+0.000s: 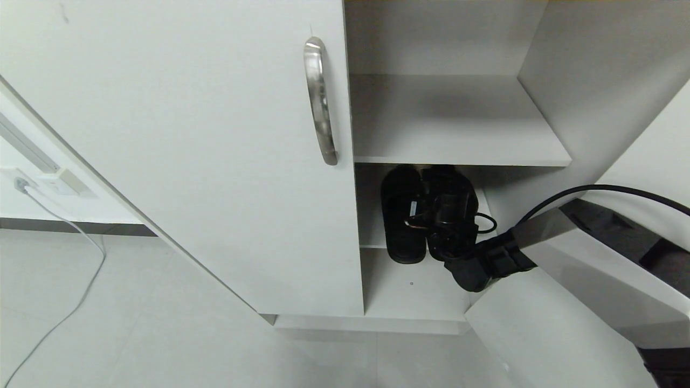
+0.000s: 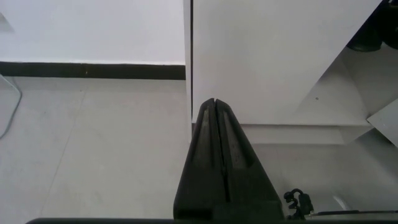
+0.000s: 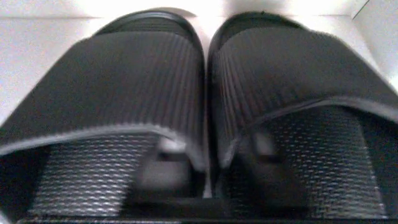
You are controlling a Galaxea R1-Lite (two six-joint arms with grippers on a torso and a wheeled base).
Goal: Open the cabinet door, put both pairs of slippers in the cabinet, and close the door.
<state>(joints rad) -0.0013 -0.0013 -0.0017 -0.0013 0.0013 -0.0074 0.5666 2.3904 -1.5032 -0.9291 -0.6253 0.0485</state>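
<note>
Far to the left of my right pincer (image 1: 443, 213), a grey cable (image 1: 81, 291) trails over the floor (image 1: 161, 345) from a wall socket (image 1: 21, 185). Closer in, the closed left door (image 1: 188, 134) of the cabinet (image 1: 593, 81) stands between that side and the open compartment, with its metal handle (image 1: 319, 99) upright on the edge nearest my pincer. My left pincer (image 2: 214, 106) hangs low above the floor in front of that door's bottom corner, clenched with its fingers pressed flat together and nothing between them.

Inside the open half, the upper shelf (image 1: 447, 118) lies above my right pincer. Under it, on the lower shelf (image 1: 415, 291), rests the pair of slippers (image 1: 401, 215), black and side by side with toes pointing inward. My right pincer is reached in over the right-hand slipper, and from the wrist the pair of slippers (image 3: 143, 81) sits directly before my right pincer (image 3: 211, 162), one finger inside each slipper, opening and not squeezing the two inner edges together. The ribbed straps arch just beyond my fingertips.

To the right of my arm, the open door (image 1: 539, 350) swings outward beside the compartment.
</note>
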